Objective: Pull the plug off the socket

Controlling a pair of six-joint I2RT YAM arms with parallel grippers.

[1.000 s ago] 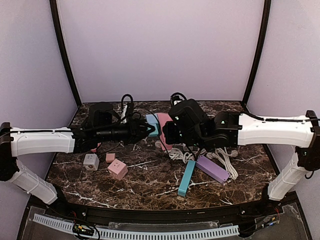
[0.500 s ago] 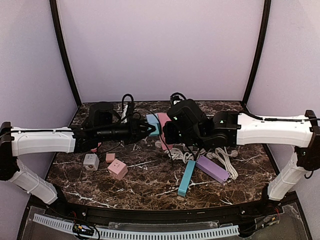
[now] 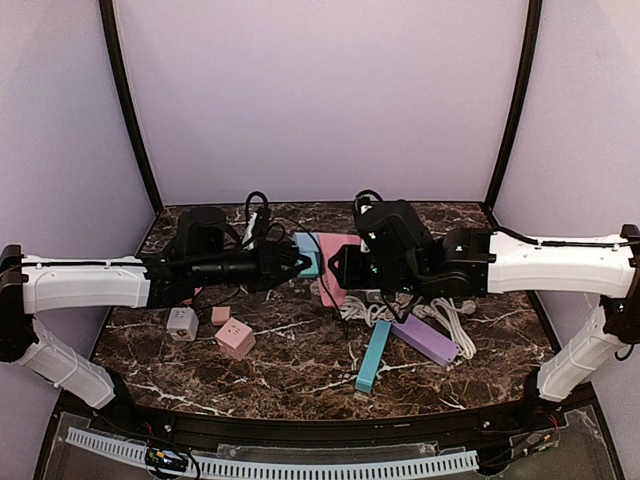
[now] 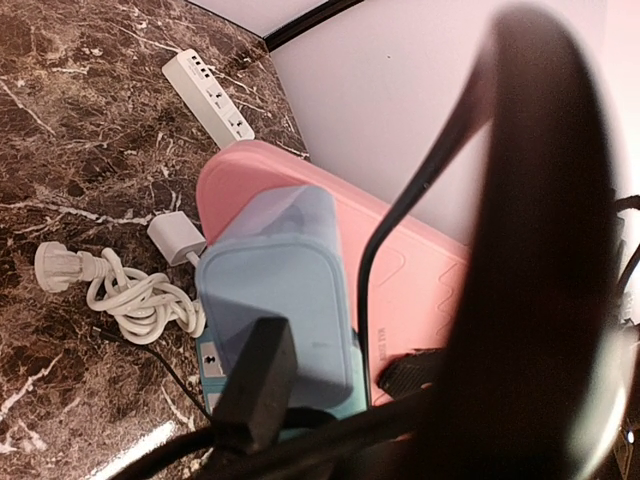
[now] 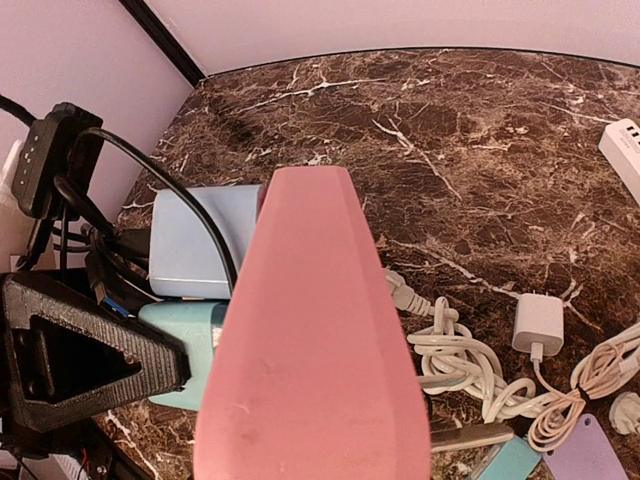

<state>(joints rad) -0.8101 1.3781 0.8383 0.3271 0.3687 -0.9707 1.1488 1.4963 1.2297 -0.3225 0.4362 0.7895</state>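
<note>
— Any room low on the table point(image 3: 290, 375)?
— Plenty along the near edge, between the pink cube point(image 3: 235, 338) and the teal strip point(image 3: 373, 355).
— Right of that?
— Crowded: blocked by the purple strip point(image 3: 424, 338) and the white cord bundle point(image 3: 375, 312), just below the right end effector point(image 3: 340, 268).
— Left?
— Narrow, hemmed by the white cube point(image 3: 182, 322) and the small pink cube point(image 3: 221, 315).
— Between the end effectors?
— None. Filled by the pink power strip point(image 3: 332, 255) and the blue plug point(image 3: 308, 250), clamped from both sides, left end effector point(image 3: 297, 258) on the plug.

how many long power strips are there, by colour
pink strip: 1
teal strip: 1
purple strip: 1
white strip: 1
total: 4
</note>
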